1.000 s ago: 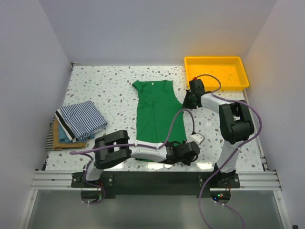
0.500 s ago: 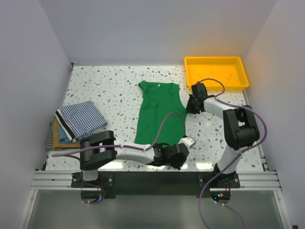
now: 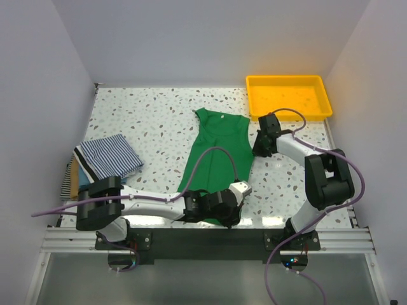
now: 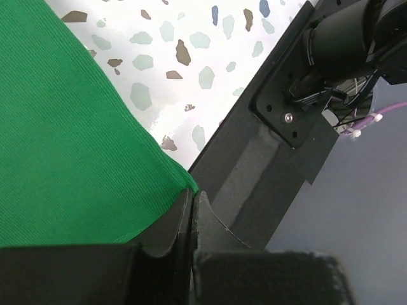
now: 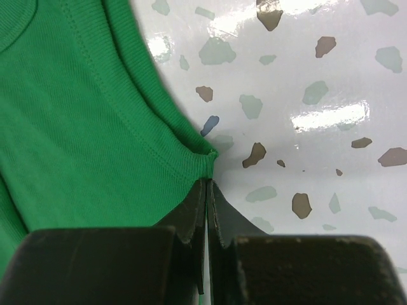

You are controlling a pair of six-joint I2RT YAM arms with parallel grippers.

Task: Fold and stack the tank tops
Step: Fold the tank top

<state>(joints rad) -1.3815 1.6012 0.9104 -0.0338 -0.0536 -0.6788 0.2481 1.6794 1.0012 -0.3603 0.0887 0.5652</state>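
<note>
The green tank top lies spread and slanted on the speckled table, neck toward the back right. My left gripper is shut on its near hem corner at the front edge; the left wrist view shows the closed fingertips pinching green cloth. My right gripper is shut on the top's right armhole corner; in the right wrist view the gripper pinches the seam of the cloth. A stack of folded tops, thin navy-white striped on top with tan beneath, sits at the left.
The yellow plastic tray stands at the back right, just behind my right arm. The table's black front rail runs directly under my left gripper. White walls close in the left, right and back.
The right gripper has turned the green top; its neck end swung right toward the tray while the left gripper slid left along the front edge.
</note>
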